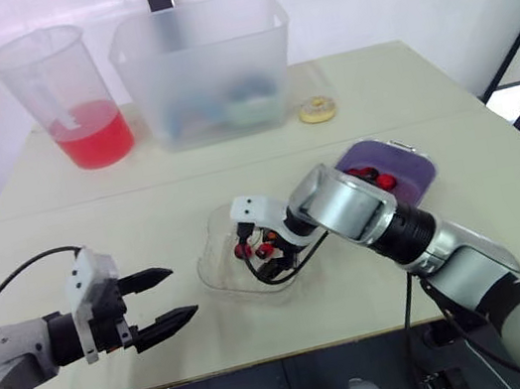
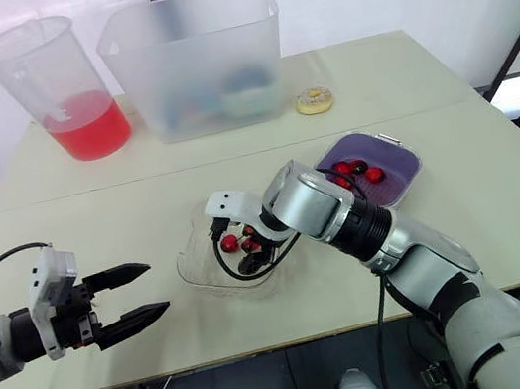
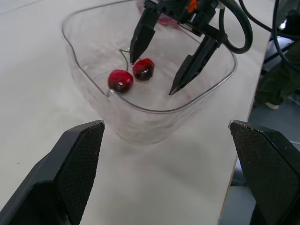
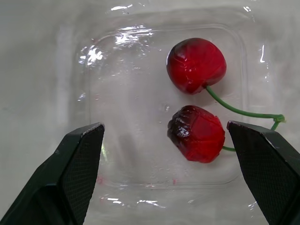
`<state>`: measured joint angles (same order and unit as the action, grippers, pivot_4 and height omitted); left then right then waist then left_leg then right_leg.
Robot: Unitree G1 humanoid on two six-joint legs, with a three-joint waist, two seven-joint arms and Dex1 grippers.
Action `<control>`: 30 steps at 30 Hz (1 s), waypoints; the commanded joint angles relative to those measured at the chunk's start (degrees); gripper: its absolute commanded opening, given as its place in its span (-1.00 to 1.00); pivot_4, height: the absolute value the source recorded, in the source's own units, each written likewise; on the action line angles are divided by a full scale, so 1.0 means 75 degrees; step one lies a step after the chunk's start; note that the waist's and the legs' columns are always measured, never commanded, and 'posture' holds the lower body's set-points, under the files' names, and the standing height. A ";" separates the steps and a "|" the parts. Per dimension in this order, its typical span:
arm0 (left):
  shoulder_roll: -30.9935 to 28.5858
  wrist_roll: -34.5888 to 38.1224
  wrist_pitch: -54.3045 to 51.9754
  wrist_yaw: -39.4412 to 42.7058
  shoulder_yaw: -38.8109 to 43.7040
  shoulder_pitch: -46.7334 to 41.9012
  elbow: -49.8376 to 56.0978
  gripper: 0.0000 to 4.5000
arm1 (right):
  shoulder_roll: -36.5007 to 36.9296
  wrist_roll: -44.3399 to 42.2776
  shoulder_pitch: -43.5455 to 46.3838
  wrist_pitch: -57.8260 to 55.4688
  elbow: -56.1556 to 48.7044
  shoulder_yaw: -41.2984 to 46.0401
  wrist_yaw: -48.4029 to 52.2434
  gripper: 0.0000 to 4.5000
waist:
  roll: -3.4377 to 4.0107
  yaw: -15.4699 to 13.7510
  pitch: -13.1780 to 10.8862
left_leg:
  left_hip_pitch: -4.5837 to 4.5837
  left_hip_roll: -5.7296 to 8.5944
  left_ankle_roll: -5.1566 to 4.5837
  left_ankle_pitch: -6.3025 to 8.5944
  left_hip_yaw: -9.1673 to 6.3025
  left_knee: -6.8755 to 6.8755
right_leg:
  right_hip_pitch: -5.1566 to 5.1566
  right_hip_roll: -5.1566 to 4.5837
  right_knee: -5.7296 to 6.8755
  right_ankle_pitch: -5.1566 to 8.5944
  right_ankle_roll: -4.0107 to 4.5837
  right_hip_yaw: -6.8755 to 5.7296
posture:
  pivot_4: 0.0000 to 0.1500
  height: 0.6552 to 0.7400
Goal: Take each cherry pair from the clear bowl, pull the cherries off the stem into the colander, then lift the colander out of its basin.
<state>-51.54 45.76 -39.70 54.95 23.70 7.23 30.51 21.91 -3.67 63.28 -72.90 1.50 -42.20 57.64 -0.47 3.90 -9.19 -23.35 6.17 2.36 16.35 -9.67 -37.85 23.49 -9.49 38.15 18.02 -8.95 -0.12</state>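
Observation:
The clear bowl (image 1: 220,262) sits mid-table with one cherry pair (image 4: 197,133) on a green stem lying on its bottom. My right gripper (image 3: 153,75) reaches down into the bowl, open, fingers astride the cherries; one fingertip (image 3: 135,55) hovers just by the nearer cherry (image 3: 144,69). Nothing is held. The purple colander (image 1: 409,168) rests in its basin to the right of the bowl, with several red cherries (image 1: 370,175) inside. My left gripper (image 1: 182,291) hangs open and empty over the table's front left, pointing at the bowl a short way off.
At the back stand a pitcher of red liquid (image 1: 72,97) and a large translucent tub (image 1: 203,69). A small yellow ring-shaped item (image 1: 317,109) lies beside the tub. A black cable loops from my right wrist (image 1: 278,270) over the bowl's near rim.

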 commanded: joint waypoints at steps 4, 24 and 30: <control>-0.0056 0.0093 0.0020 -0.0069 0.0226 0.0045 0.0163 1.00 | 0.0140 0.0135 0.0144 0.0847 0.0020 -0.0283 -0.0076 -0.08 | 0.0000 -0.0002 0.0000 | 0.0000 0.0000 0.0000 0.0000 0.0000 -0.0001 | -0.0001 0.0001 0.0000 0.0000 0.0000 0.0000 | 1.00 1.00; 0.0208 0.1728 -0.0630 -0.0740 0.0598 -0.1376 -0.0448 1.00 | 0.1741 0.0778 0.0001 0.9705 -0.0493 0.0889 0.1594 -0.98 | -0.0004 -0.0027 0.0001 | 0.0000 -0.0001 0.0000 0.0000 0.0000 -0.0006 | -0.0006 0.0004 -0.0004 0.0000 -0.0001 -0.0006 | 1.00 1.00; 0.0518 0.4032 -0.1350 -0.2119 0.1230 -0.2927 -0.1614 1.00 | 0.1586 0.2118 0.0203 1.2524 0.0369 0.1369 0.0331 -0.98 | -0.0009 0.0010 0.0003 | 0.0001 -0.0004 0.0000 0.0000 -0.0002 -0.0014 | -0.0006 0.0007 0.0004 0.0000 -0.0001 -0.0007 | 1.00 1.00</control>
<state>-47.24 70.63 -48.50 41.84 29.97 -12.75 20.37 34.61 9.06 63.26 14.52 3.38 -34.33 64.01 -0.53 3.98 -9.17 -23.35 6.15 2.36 16.35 -9.68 -37.95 23.45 -9.44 38.19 18.02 -8.96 -0.16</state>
